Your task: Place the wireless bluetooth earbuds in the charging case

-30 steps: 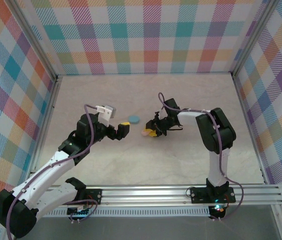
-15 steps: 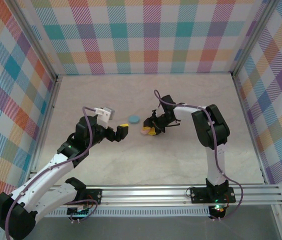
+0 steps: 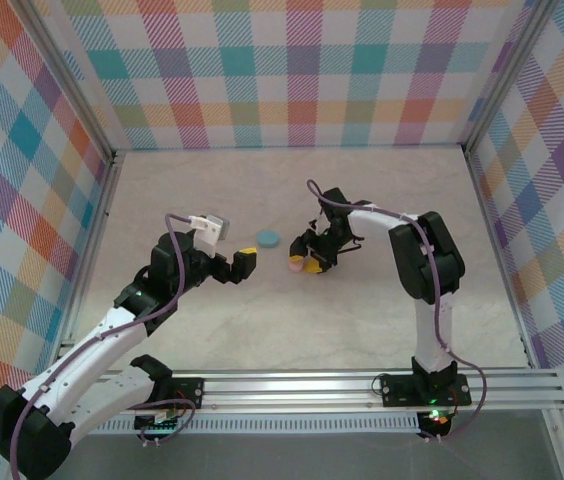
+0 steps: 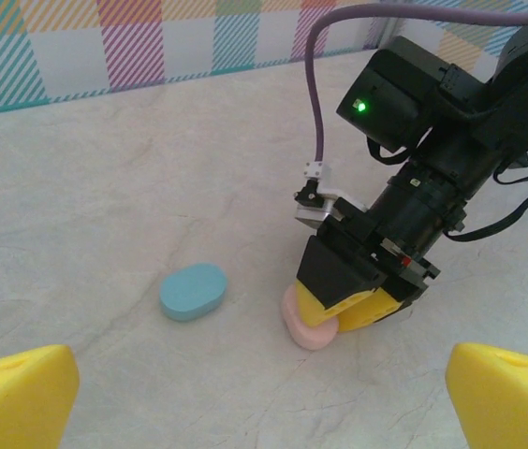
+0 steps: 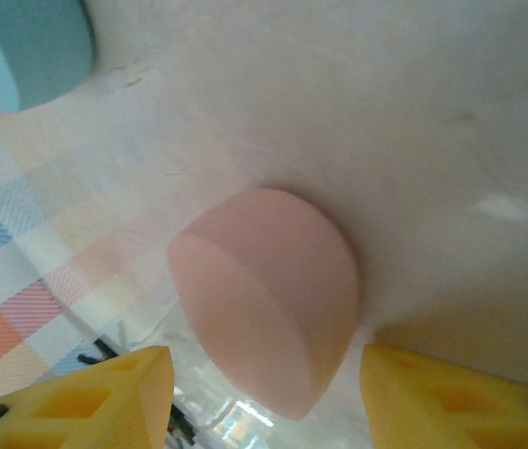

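Observation:
A pale pink oval case [image 3: 293,265] lies closed on the table, with a light blue closed case [image 3: 268,238] just behind it to the left. My right gripper [image 3: 308,262] is down at the pink case. In the right wrist view the pink case [image 5: 266,297] sits between the open yellow fingertips [image 5: 77,398] with a gap on each side, and the right gripper [image 5: 264,402] holds nothing. My left gripper [image 3: 245,258] hovers open left of both cases. It looks at the blue case [image 4: 193,291] and the pink case [image 4: 309,329]. The tiny earbuds are out of view.
The pale marble tabletop [image 3: 362,320] is walled by plaid panels on three sides. The right arm's black wrist and purple cable [image 4: 432,159] lean over the pink case. The blue case [image 5: 30,47] sits close beside the right gripper.
The right gripper has shifted slightly left and settled around the pink case, which nudged a little. The left gripper drew back slightly and now holds still.

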### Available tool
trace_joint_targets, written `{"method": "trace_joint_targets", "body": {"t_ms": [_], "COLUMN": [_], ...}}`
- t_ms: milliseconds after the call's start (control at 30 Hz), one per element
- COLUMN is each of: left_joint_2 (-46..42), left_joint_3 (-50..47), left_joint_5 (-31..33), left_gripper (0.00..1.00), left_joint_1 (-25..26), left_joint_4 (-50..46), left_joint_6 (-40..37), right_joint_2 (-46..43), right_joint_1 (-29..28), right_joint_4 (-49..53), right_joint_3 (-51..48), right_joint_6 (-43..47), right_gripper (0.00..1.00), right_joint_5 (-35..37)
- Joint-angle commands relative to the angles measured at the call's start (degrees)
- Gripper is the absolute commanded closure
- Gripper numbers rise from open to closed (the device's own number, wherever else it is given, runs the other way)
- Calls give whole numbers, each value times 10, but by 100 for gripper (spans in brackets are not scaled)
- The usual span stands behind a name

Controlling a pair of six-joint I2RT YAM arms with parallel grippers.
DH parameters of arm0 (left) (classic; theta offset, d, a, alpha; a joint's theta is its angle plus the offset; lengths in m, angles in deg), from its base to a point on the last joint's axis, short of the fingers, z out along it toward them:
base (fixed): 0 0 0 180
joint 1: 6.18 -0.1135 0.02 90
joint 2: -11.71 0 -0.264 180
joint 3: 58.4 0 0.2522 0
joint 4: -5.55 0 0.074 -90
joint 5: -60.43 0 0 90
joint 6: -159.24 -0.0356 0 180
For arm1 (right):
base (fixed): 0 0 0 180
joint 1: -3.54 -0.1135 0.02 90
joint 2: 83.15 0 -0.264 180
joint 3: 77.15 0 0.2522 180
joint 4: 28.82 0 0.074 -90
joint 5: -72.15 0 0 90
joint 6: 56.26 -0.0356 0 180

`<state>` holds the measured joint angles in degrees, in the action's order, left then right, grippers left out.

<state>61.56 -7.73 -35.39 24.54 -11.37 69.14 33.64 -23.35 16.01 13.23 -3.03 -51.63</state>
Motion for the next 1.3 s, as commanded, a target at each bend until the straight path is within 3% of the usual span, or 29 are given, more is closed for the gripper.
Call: {"method": "trace_joint_targets", "body": {"t_ms": [0,267,433,567,733,867,1033,1133,1267], "left_joint_2": [-8,15,43,55,64,80,125,166,205], "left_joint_3": [20,43,68,65,26,-22,-71,-98,-134], "left_joint_5": [12,52,65,59,38,68,126,175,189], "left_gripper": [0,0,0,0,0,0,0,0,0], "left_joint_1": [-1,-16,-43,-91,-172,-200,-203,-203,-203], "left_joint_4": [-20,-44,-59,-54,-4,56,124,177,276], "left_joint_6": [-17,-25,-14,8,57,46,-5,-3,-33], "right_joint_2": [-50,-172,-289,-387,-491,-543,-537,-500,-436], "right_joint_1": [4,4,5,7,9,20,86,131,180], "right_joint_4": [49,56,27,-16,-129,-283,-475,-529,-665], "right_joint_3": [-7,-30,-80,-130,-232,-355,-487,-516,-553], "right_joint_6": [20,51,90,146,243,294,345,341,350], "right_gripper": [43,39,29,0,0,0,0,0,0], "right_joint_5": [51,149,257,363,521,685,675,644,599]}}
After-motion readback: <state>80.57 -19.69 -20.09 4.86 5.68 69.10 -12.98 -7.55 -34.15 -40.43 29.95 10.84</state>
